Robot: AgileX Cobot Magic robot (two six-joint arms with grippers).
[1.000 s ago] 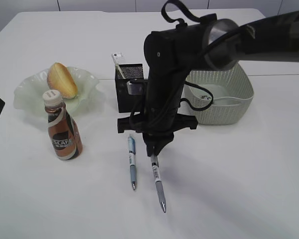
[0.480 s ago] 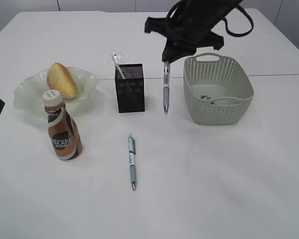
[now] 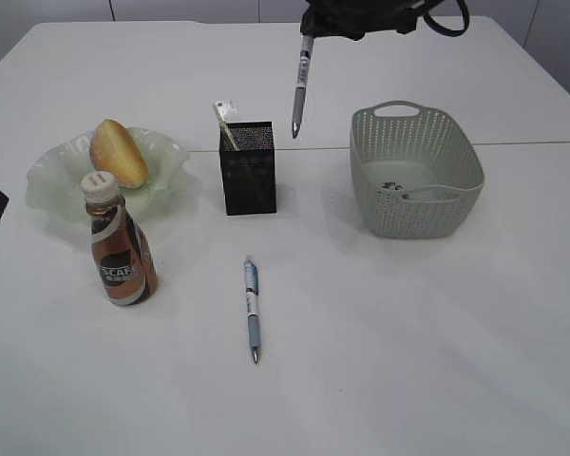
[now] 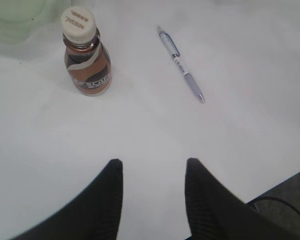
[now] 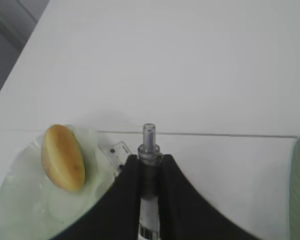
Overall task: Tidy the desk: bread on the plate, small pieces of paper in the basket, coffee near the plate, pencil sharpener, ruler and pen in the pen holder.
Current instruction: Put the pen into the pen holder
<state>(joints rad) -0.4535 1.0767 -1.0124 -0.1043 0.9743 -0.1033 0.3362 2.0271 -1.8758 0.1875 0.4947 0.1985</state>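
Right arm is mostly cut off at the top edge of the exterior view; only the dark underside of the right gripper (image 3: 309, 33) shows. Its jaws are pressed together on a pen (image 3: 301, 84), which hangs tip-down in the air, above and just right of the pen holder (image 3: 248, 168). In the right wrist view the pen's blunt top end sticks out past the fingers (image 5: 130, 185), with the bread (image 5: 63, 157) on the plate (image 5: 20, 210) below.

Left arm is barely visible from outside: a dark sliver at the left edge, probably part of it. The left wrist view shows the left gripper (image 4: 152, 167) with jaws spread, nothing between them, hovering over bare desk (image 3: 437, 361).

Holder contents are hard to read: a clear strip with a white end pokes out, likely the ruler (image 3: 226, 119). Something small lies in the basket (image 3: 416, 171), too small to identify.

A second pen (image 3: 252, 309) lies flat on the desk in front of the holder. The coffee (image 3: 119, 249) stands upright just in front of the plate.
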